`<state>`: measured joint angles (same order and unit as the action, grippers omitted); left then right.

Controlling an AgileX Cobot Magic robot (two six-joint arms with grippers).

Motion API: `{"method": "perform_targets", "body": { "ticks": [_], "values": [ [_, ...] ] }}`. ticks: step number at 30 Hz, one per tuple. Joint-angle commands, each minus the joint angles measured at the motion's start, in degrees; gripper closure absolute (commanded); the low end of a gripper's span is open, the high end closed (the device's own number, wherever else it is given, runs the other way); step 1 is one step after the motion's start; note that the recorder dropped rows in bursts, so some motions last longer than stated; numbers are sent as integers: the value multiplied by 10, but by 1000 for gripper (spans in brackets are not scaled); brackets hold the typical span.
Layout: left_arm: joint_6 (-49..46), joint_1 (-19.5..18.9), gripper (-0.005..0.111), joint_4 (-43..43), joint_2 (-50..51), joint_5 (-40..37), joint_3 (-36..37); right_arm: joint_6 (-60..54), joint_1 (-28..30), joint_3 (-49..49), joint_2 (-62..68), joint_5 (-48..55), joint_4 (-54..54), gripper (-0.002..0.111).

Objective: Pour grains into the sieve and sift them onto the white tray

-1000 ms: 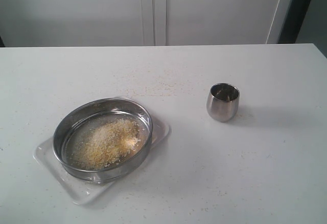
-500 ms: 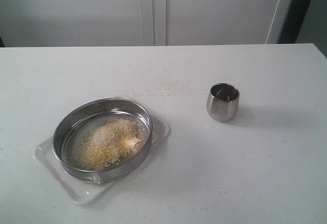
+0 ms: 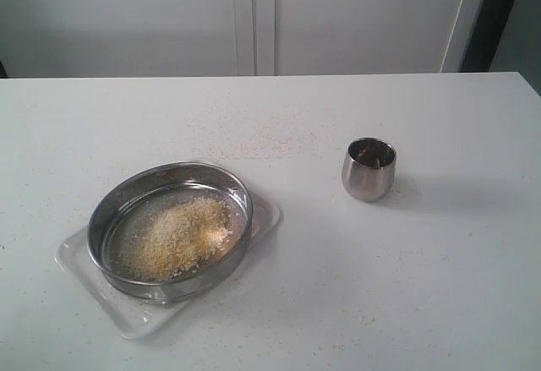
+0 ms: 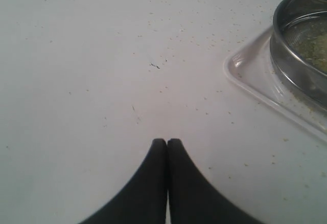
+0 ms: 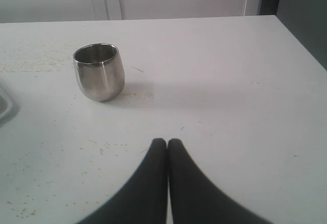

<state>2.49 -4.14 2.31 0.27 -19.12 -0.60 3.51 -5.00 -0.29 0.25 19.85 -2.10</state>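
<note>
The round steel sieve [image 3: 169, 229] rests on the white tray [image 3: 131, 321] at the front left of the table. A heap of yellow and whitish grains [image 3: 176, 234] lies on its mesh. The left wrist view shows part of the sieve [image 4: 299, 55] and a tray corner [image 4: 250, 73] off to one side of my left gripper [image 4: 167, 142], which is shut and empty over bare table. My right gripper [image 5: 167, 142] is also shut and empty, some way short of the small steel cup [image 5: 99, 71]. Neither gripper shows in the exterior view.
The small rounded steel cup [image 3: 369, 169] stands upright right of centre. Stray grains [image 3: 254, 143] are scattered over the white table behind the sieve. The table's far edge [image 3: 270, 76] meets a pale wall.
</note>
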Motion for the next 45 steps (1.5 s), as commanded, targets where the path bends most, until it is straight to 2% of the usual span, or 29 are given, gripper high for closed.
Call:
{"method": "perform_targets", "body": {
  "ticks": [1, 7, 12, 28, 33, 35, 39, 45],
  "values": [
    [-2, 3, 107, 0, -3, 49, 6, 2, 3, 3, -3, -6, -1, 108],
    [-2, 3, 107, 0, -3, 175, 6, 2, 3, 3, -3, -6, -1, 108],
    [-2, 3, 107, 0, -3, 239, 6, 2, 3, 3, -3, -6, -1, 108],
    [1, 3, 107, 0, -3, 258, 6, 2, 3, 3, -3, -6, -1, 108],
    [4, 3, 107, 6, -3, 316, 6, 2, 3, 3, -3, -6, -1, 108],
    [4, 3, 107, 13, -3, 304, -1, 2, 3, 3, -3, -6, -1, 108],
    [0, 3, 107, 12, 0, 222, -46, 2, 3, 3, -3, -6, -1, 108],
    [0, 3, 107, 10, 75, 132, -134, 2, 3, 3, -3, -6, -1, 108]
  ]
}}
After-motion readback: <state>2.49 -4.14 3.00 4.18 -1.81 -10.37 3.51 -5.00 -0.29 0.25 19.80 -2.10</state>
